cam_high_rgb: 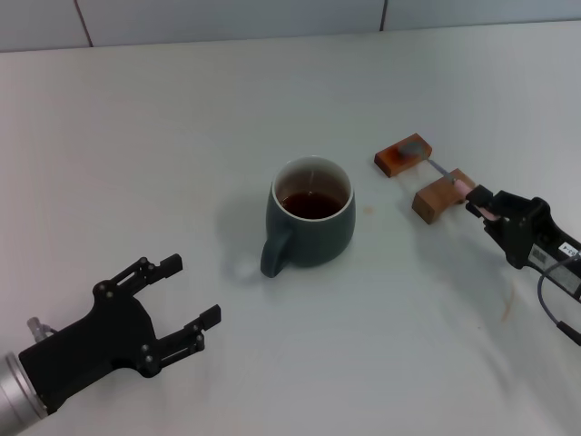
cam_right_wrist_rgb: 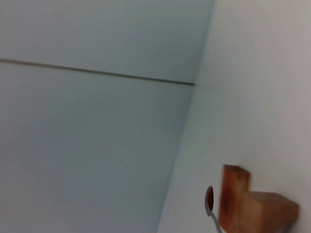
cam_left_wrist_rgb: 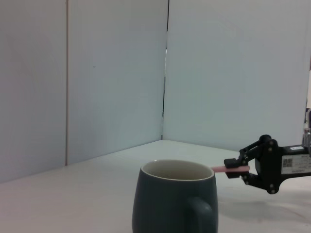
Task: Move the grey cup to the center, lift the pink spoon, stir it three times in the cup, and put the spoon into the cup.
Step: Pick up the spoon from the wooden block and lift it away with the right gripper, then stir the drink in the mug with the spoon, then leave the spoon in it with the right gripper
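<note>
Cup (cam_high_rgb: pixel 310 214) sat mid-surface (cam_high_rgb: pixel 182 109), dark liquid inside, handle toward left claw (cam_high_rgb: pixel 186 297). That claw parked nearby, spread apart, empty. Right claw (cam_high_rgb: pixel 476 199) clamped on spoon (cam_high_rgb: pixel 465 188) handle end; spoon hung just above two wooden blocks (cam_high_rgb: pixel 422 174). Looked like lift step. Next probably needed: raise spoon higher, swing over cup, dip bowl in.

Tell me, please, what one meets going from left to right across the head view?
Left gripper → grey cup → wooden block under the spoon's bowl → wooden block under its handle → right gripper, shut on the pink spoon.
</note>
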`<control>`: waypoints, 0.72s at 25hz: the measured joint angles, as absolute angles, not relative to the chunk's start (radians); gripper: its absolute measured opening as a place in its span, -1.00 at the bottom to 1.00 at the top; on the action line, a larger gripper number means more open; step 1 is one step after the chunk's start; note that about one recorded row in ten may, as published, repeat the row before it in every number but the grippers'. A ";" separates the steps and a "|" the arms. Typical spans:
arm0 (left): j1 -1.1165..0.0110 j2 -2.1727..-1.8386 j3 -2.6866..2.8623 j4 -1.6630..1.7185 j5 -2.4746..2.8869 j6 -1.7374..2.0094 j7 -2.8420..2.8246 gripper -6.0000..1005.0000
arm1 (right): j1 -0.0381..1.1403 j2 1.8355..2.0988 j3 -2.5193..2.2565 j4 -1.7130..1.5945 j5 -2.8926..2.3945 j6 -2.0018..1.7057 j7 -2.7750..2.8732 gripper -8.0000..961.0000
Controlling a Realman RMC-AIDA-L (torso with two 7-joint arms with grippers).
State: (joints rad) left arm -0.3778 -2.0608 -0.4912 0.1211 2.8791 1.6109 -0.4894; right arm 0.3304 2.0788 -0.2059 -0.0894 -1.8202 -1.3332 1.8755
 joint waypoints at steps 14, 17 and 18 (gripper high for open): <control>-0.368 -2.062 -0.493 0.120 2.880 1.611 -0.479 0.62 | 0.369 2.079 -0.066 -0.114 -1.787 -1.642 1.306 -0.74; -0.368 -2.062 -0.492 0.121 2.881 1.610 -0.478 0.62 | 0.389 2.076 -0.057 -0.192 -1.782 -1.742 1.277 -0.74; -0.369 -2.062 -0.491 0.122 2.882 1.609 -0.478 0.62 | 0.400 2.074 -0.060 -0.228 -1.782 -1.782 1.275 -0.74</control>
